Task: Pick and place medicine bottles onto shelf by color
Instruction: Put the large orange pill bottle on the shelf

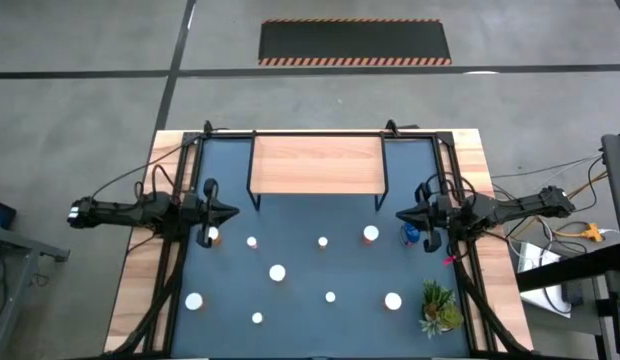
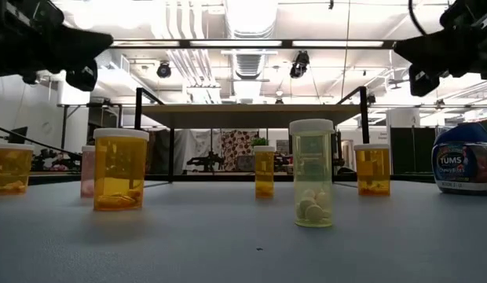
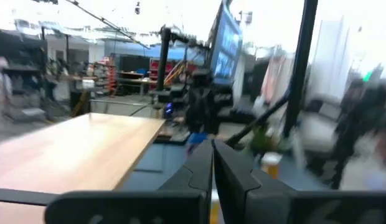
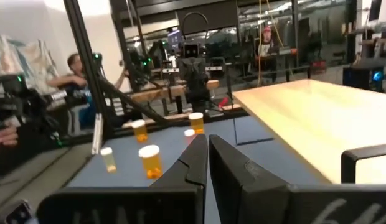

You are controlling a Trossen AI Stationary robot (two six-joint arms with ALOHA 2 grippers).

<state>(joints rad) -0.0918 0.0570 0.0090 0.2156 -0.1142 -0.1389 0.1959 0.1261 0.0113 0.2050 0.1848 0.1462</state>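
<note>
Overhead, the wooden counter (image 1: 140, 290) carries a dark blue mat (image 1: 320, 330), and the shelf (image 1: 316, 164), a pale board on thin black legs, stands at the mat's far edge with its top bare. The two dark arms reach in from either side, nothing lying between them and the shelf. The left hand (image 1: 230, 211) and the right hand (image 1: 401, 213) hover just in front of the shelf's corners, each with fingers pressed together and holding nothing. A small green plant (image 1: 438, 307) sits at the near right corner. The medicine bottles (image 1: 278, 272), white-capped with orange or pale bodies, stand scattered upright across the mat; the blue bottle (image 1: 412, 235) stands under the right hand.
</note>
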